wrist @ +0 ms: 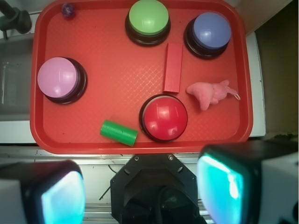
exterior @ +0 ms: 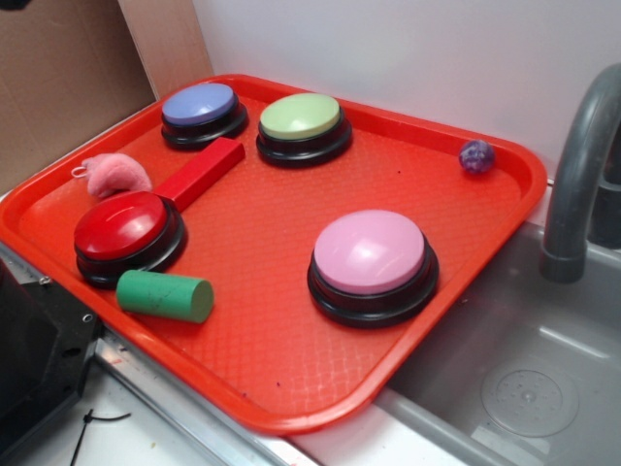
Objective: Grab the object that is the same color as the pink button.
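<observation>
The fuzzy pink plush lump (exterior: 118, 174) with a small metal ring lies on the red tray's left side, beside the red block and above the red button; it also shows in the wrist view (wrist: 209, 93). The pink button (exterior: 370, 254) with a pale pink dome on a black base stands at the tray's front right, seen too in the wrist view (wrist: 59, 78). My gripper (wrist: 142, 191) hangs high above the tray's near edge, over the robot base, open and empty. Its fingers (wrist: 63, 196) frame the bottom corners. The gripper is out of the exterior view.
On the red tray (exterior: 291, 369) also sit a red button (exterior: 124, 228), green button (exterior: 302, 121), blue button (exterior: 201, 109), red rectangular block (exterior: 199, 173), green cylinder (exterior: 165, 295) and small purple ball (exterior: 476, 155). A sink (exterior: 524, 379) with a grey faucet (exterior: 580, 175) lies right.
</observation>
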Motion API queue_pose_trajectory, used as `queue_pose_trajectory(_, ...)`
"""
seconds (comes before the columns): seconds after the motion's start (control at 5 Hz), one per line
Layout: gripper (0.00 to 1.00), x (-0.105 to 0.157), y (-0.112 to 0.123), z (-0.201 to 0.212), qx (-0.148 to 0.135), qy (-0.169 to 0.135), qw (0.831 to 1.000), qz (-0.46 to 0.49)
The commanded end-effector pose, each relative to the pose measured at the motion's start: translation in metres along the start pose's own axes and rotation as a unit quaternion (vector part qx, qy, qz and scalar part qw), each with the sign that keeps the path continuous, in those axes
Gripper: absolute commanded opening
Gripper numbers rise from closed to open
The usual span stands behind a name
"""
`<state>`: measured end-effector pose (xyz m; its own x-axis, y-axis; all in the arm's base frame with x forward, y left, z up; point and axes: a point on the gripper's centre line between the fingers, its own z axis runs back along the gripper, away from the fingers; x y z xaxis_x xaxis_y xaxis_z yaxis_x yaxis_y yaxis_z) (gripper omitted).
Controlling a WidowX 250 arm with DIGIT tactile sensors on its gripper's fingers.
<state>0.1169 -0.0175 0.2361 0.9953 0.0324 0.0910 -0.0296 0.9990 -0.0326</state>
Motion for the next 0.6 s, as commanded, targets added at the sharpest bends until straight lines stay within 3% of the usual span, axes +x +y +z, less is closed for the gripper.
queue_pose_trajectory(0.0, 1.0, 0.0, 0.0, 0.0, 0.0, 0.0, 1.0, 0.0)
queue_pose_trajectory(0.2, 1.0, 0.008, 0.025, -0.015, -0.007, 0.01, 0.992, 0.126)
queue_pose_trajectory(0.4, 1.0, 0.013, 0.048, -0.033, 0.005, 0.012, 0.97, 0.241)
